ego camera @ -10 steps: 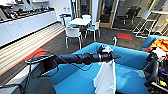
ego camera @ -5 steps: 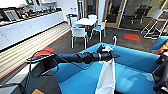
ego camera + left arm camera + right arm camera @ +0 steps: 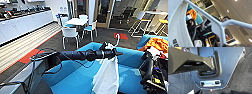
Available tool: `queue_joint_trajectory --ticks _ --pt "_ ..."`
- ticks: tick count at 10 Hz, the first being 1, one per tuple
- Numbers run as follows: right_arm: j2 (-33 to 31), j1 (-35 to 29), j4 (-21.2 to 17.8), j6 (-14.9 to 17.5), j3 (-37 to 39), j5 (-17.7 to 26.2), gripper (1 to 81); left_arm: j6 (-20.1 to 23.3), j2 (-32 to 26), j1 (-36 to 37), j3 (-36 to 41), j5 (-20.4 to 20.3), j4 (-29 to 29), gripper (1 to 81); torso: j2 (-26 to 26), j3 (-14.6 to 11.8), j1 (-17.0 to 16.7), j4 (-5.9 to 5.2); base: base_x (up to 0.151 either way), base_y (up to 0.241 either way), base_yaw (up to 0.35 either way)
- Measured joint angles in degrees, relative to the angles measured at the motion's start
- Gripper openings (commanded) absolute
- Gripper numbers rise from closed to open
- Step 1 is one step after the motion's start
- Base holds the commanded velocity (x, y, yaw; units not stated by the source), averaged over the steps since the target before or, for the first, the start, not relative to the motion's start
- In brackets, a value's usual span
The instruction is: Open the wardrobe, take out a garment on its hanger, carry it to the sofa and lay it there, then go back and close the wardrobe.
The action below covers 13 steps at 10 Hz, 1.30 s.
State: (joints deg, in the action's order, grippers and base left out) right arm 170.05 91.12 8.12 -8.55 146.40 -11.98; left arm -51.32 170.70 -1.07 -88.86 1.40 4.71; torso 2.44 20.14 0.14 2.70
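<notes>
White garment (image 3: 107, 75) hanging below left gripper (image 3: 115, 53), apparently clamping hanger (image 3: 220, 25), over blue sofa (image 3: 75, 82)

I see the white T-shirt (image 3: 107, 76) hanging limp from its white hanger (image 3: 220, 23), draped down over the seat of the blue sofa (image 3: 75, 82). The sofa's curved low back runs behind the shirt

Long white counter (image 3: 23, 23) along the left wall, clutter on top. Floor: pale striped band (image 3: 27, 42) beside it, red strip, then dark carpet (image 3: 105, 37). Far centre, white chairs (image 3: 70, 33) around a white table (image 3: 76, 21). Wood-framed glass doors (image 3: 106, 12) behind. Far right, high stools (image 3: 140, 22). Recessed ceiling lights (image 3: 228, 11).
</notes>
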Motion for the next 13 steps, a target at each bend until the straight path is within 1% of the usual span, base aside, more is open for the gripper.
queue_joint_trajectory --ticks 1,4,9,11,13 --pt "0.1 0.0 0.0 0.0 0.0 0.0 81.1 -0.4 0.9 0.7 -1.9 -0.1 0.0 1.0 0.0 0.0 0.0 -0.02 0.000 0.000 0.000" --pt "0.6 -0.1 0.0 0.0 1.1 0.0 81.1 -1.1 4.4 1.1 -11.2 0.3 0.0 1.0 0.0 0.0 0.0 -0.02 0.000 0.000 0.000" --pt "1.8 -0.5 0.0 -0.1 3.0 0.0 81.1 -1.4 10.1 2.5 -26.9 3.0 0.0 1.0 0.0 0.0 0.0 -0.02 0.000 0.000 0.000" --pt "1.8 -0.5 0.0 -0.1 3.2 0.0 81.1 -1.4 11.0 2.5 -31.7 3.7 0.0 1.0 0.0 0.0 0.0 -0.02 0.000 0.000 0.000" --pt "1.9 -0.5 0.0 -0.3 3.2 0.0 81.1 -1.5 10.8 2.5 -37.9 5.4 0.0 1.0 0.0 0.0 0.0 -0.02 0.000 0.000 0.000"
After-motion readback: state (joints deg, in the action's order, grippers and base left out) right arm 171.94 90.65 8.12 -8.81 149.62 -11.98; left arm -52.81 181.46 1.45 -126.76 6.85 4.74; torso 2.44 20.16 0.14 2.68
